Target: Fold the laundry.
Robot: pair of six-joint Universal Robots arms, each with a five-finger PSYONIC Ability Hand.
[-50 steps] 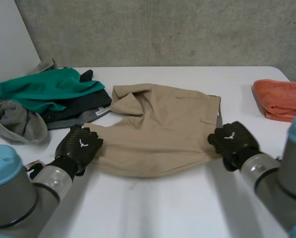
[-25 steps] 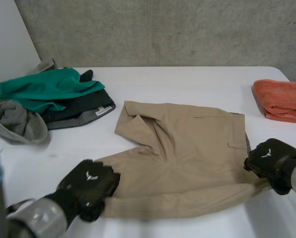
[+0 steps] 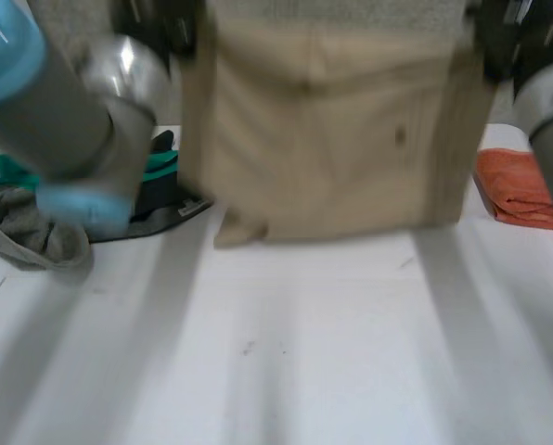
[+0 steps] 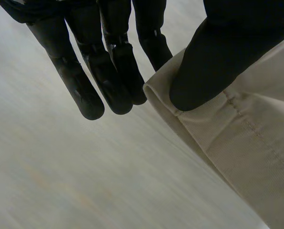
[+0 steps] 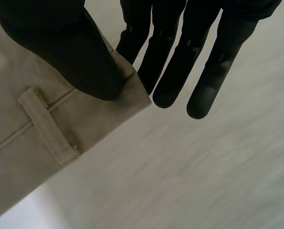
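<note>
The left hand (image 4: pixel 213 62) is pinching a hemmed corner of the beige cotton trousers (image 3: pixel 332 139) between thumb and straight fingers. The right hand (image 5: pixel 70 52) is pinching the corner beside a belt loop likewise. The trousers are hanging spread between them above the white table (image 3: pixel 304 352). A folded orange towel (image 3: pixel 518 190) is lying to the right, and a heap of green, dark and grey clothes (image 3: pixel 156 171) to the left.

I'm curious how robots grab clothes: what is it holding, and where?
The tan pants: left hand pinches one corner, right hand the corner by the belt loop.
</note>
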